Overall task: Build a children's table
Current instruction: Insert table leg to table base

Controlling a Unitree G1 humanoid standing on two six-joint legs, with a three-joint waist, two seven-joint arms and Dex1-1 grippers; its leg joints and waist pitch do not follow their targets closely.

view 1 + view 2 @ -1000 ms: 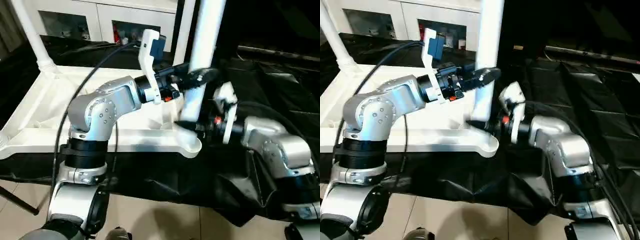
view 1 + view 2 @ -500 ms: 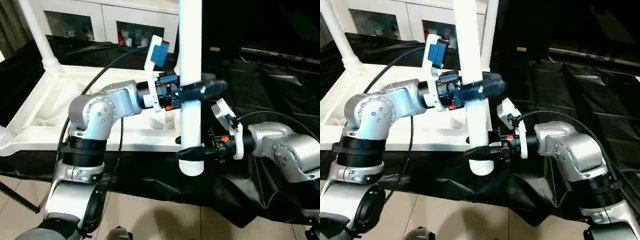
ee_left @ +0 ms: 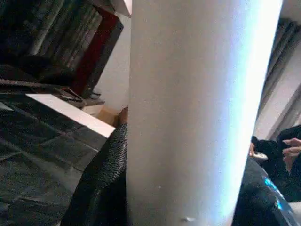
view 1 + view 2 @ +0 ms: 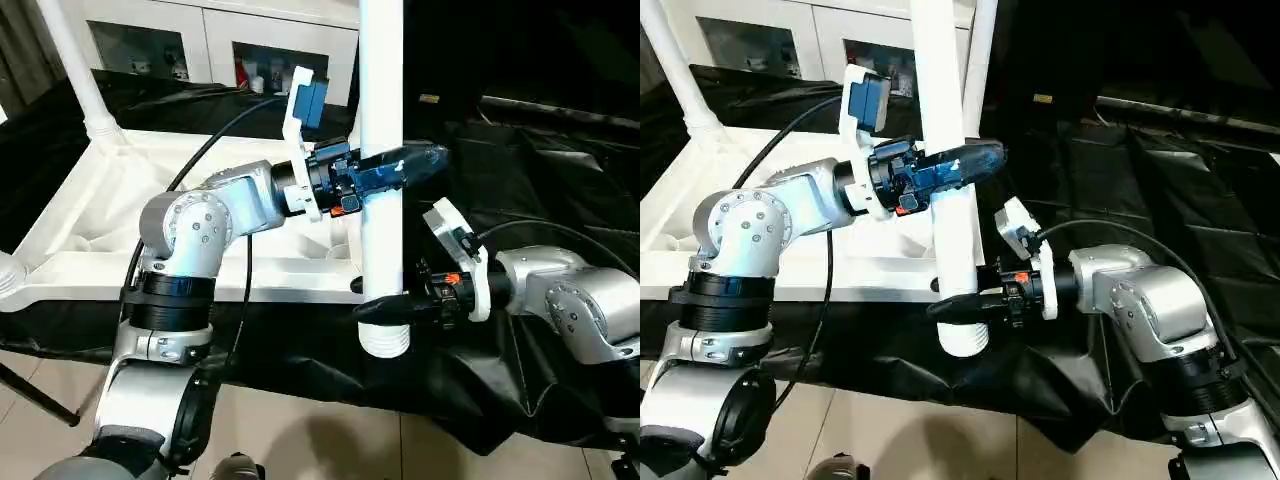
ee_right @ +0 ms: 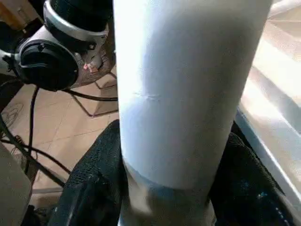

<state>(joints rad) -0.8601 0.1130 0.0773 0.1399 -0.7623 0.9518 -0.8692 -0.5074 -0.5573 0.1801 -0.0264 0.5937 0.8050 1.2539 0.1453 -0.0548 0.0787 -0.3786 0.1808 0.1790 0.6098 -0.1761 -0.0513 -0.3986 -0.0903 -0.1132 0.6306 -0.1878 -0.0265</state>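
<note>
Long white cylindrical plastic leg: smooth, semi-gloss. White ribbed plastic tabletop: smooth. Black sheet: creased, slightly shiny.

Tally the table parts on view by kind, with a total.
Tabletop: 1, lying underside up.
Legs: 4, namely the held leg upright between both grippers, the far-left corner leg, the near-left corner leg, and the far leg behind the held one.
Total: 5 parts.
</note>
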